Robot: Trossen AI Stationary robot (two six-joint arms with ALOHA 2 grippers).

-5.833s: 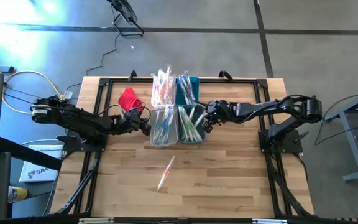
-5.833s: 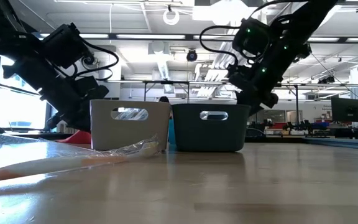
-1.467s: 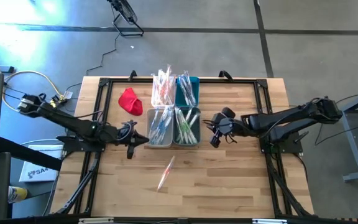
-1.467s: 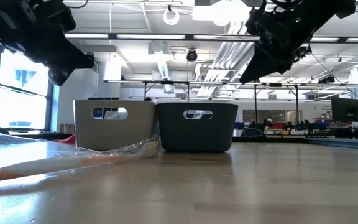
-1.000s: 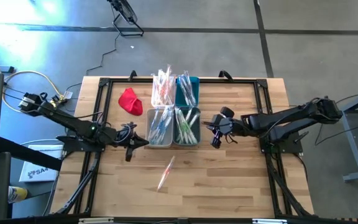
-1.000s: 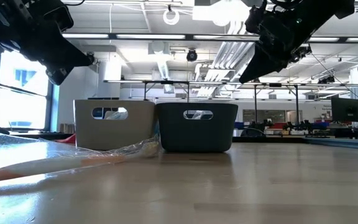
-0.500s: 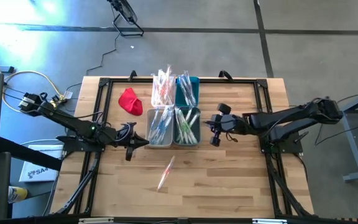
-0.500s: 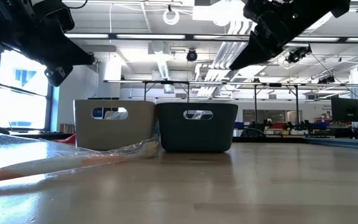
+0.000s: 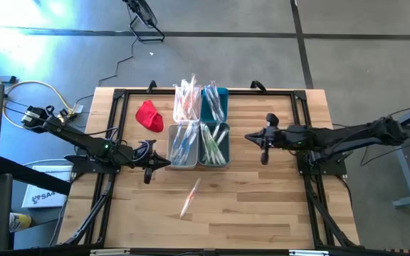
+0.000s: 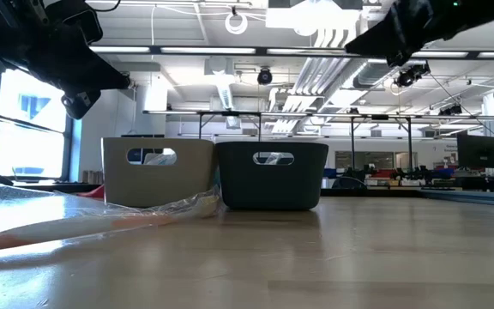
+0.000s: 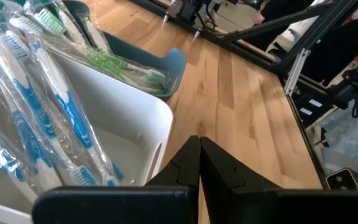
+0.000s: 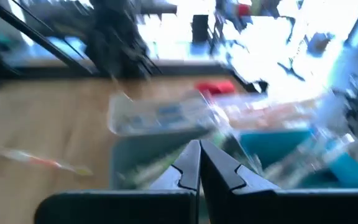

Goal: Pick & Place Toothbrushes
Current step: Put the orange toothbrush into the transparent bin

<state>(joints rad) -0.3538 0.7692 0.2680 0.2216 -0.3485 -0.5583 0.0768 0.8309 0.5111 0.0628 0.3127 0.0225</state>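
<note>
**One loose toothbrush on the table, the rest binned**

Four small rectangular bins [image 9: 198,124] are grouped at the far middle of the wooden table [image 9: 276,206], filled with clear-wrapped toothbrushes [image 9: 185,141]. One wrapped orange-handled toothbrush [image 9: 190,197] lies alone nearer the front edge, its long axis slightly diagonal. The left gripper [image 9: 165,162] is held just beside the white bin, fingers together. The right gripper [image 9: 248,136] is held right of the bins, fingers likewise pressed together. Blue bristles [image 11: 17,46] are shown only by the left wrist view.
</note>
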